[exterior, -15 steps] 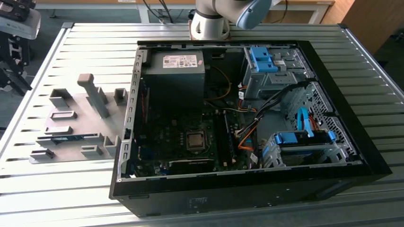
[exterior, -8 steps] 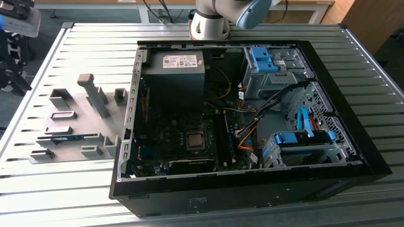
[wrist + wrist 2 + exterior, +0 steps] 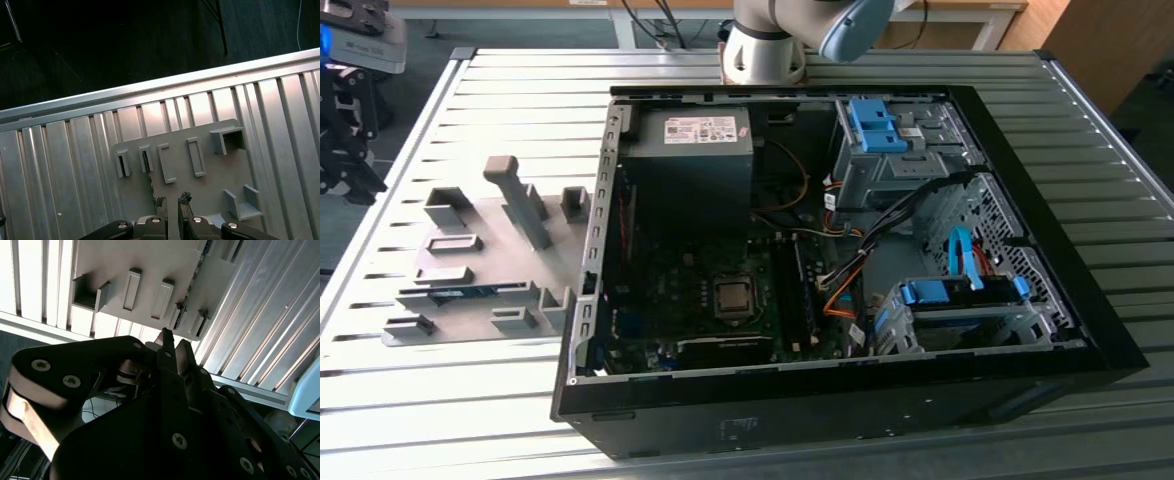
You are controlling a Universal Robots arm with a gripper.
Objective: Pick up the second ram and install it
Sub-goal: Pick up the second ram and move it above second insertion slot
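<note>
my jaws sit a narrow gap apart, gripping nothing, above the grey holder plate (image 3: 215, 172). the second ram (image 3: 460, 292) lies in that plate on the worktop (image 3: 454, 400), at 9 o'clock from the open pc case (image 3: 854, 410). i can't read the power supply's white label (image 3: 700, 130).

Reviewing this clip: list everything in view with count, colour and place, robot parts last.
ribbed metal table: one, silver, under everything.
open computer case: one, black, on the table.
plastic holder plate with raised blocks: one, grey, beside the case at the exterior view's left.
long flat blue-green ram stick: one, lying in a holder on that plate.
boxy power supply with a pale label: one, grey, inside the case.
motherboard: one, dark, on the case floor.
plastic drive brackets: two, blue, inside the case.
robot arm: one, pale grey, behind the case.
gripper: one, black, open, empty, over the plate.
</note>
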